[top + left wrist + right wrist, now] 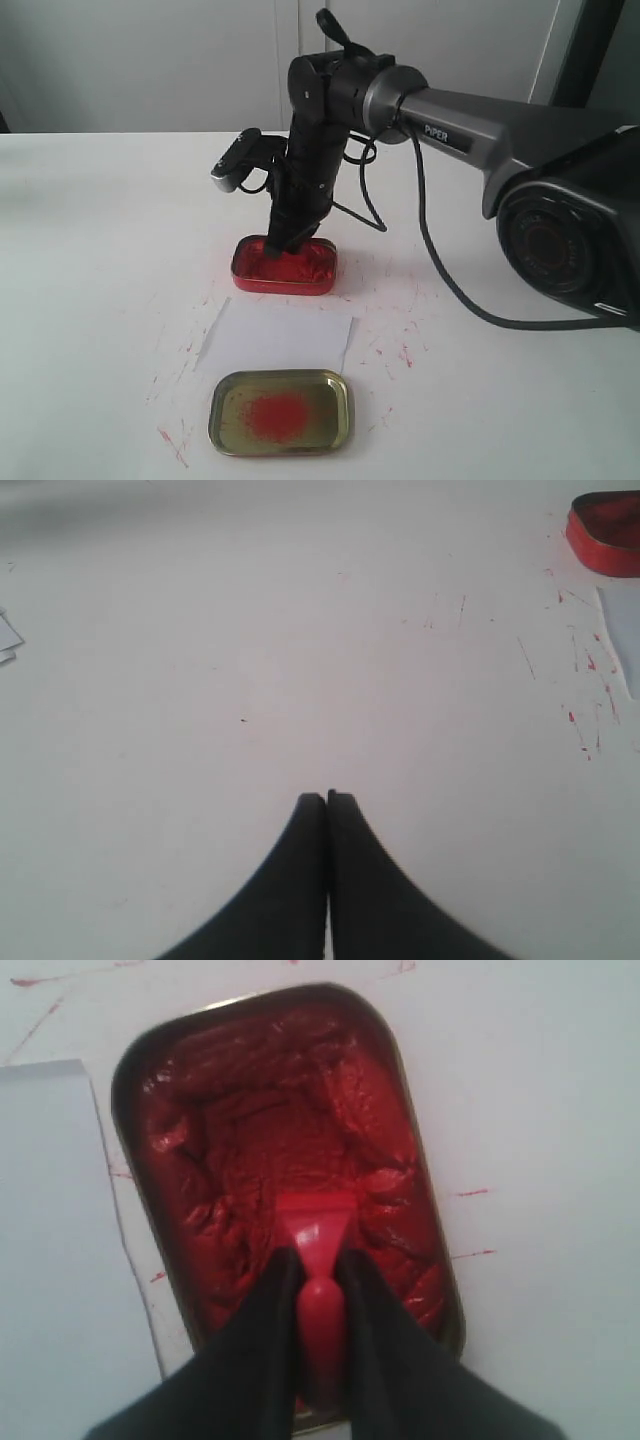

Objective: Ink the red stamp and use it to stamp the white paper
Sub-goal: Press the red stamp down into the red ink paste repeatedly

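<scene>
The right fingers [278, 1278] were closed tight around the narrow knob of the red stamp [313, 1222], one finger on each side, with the arm reaching down steeply from above. That grip made sense: holding the handle kept the square base free and facing down, so it could press flat into the ink. The stamp stood in the red tin [281, 284], its base over the middle of the paste [250, 1110]. This looked like the inking step, with the printing not yet done.

The stamp was a glossy red plastic piece with a blocky base and a slimmer, rounded handle, nearly the same colour as the churned, wet-looking paste around it. Whether its face had taken ink could not be seen, since it was turned down into the tin.

The white paper [285, 343] lay flat on the counter [100, 250] just beside the tin, between it and the gold lid [230, 415], which had a red smear at its middle. That put the sheet a short carry from the ink, likely on purpose. No mark could be made out on it here.

The left fingers [315, 815] were pressed fully together and held nothing – parked over bare counter, well apart from the tin and out of the working arm's way.
</scene>
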Available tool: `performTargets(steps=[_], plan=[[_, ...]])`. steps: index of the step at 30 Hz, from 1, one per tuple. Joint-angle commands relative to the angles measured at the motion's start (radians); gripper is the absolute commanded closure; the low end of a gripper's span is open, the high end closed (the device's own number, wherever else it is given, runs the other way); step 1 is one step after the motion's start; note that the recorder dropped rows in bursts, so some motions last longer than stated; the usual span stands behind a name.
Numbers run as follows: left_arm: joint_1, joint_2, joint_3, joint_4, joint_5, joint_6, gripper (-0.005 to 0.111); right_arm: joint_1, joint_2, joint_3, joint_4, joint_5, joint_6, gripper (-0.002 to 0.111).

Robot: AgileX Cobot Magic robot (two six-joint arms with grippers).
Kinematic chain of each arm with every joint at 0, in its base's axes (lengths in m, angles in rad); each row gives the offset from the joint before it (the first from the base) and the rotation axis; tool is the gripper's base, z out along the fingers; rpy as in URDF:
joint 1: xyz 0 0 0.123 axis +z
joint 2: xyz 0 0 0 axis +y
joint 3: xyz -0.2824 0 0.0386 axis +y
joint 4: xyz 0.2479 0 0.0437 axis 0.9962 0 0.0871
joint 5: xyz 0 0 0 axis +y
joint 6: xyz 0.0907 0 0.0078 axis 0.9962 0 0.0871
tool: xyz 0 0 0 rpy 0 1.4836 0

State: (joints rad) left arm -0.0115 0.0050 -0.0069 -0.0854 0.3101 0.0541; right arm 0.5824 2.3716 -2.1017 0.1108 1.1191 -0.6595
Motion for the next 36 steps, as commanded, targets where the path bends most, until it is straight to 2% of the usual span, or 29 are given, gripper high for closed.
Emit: performTargets(steps=[1, 10, 29, 36], plan=[[0.003, -0.005, 0.007, -0.01, -0.004, -0.006, 0.107, -0.007, 0.015, -0.021, -0.003, -0.009, 0.058, 0.108], [0.003, -0.005, 0.007, -0.01, -0.004, -0.006, 0.107, -0.007, 0.032, -0.041, 0.006, 0.0, 0.134, 0.108], [0.003, -0.005, 0.007, -0.01, -0.004, -0.006, 0.107, -0.005, 0.081, -0.041, 0.051, -0.018, 0.134, 0.108], [0.003, -0.005, 0.007, -0.01, -0.004, -0.006, 0.107, -0.005, 0.13, -0.041, 0.028, 0.032, 0.141, 0.108]])
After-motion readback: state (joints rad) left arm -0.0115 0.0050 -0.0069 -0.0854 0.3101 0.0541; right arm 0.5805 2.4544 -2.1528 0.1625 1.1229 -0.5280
